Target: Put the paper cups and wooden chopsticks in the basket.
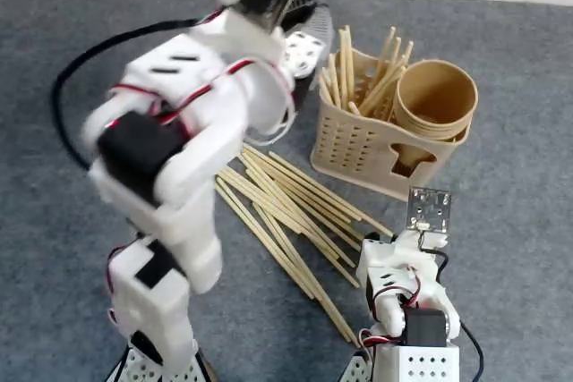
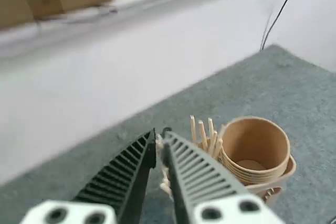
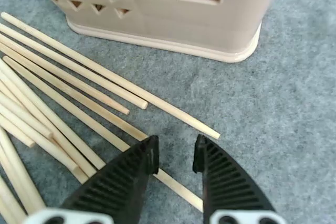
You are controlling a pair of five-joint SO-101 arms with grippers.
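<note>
The beige basket [image 1: 363, 145] stands at the back right of the grey mat and holds a stack of paper cups [image 1: 437, 100] and several upright wooden chopsticks [image 1: 363, 73]. More chopsticks [image 1: 282, 212] lie loose on the mat in front of it. My left gripper [image 2: 160, 139] hangs raised high to the left of the basket [image 2: 273, 187], shut with nothing between its fingers; the cups [image 2: 255, 148] sit below it. My right gripper [image 3: 175, 153] hovers open low over the loose chopsticks [image 3: 79, 85], just in front of the basket's wall [image 3: 157, 9], with one stick running under the gap.
The left arm [image 1: 179, 158] rises tall over the left half of the mat and covers part of the chopstick pile. The right arm [image 1: 407, 297] sits low at the front right. A pale wall [image 2: 105, 72] runs behind the mat.
</note>
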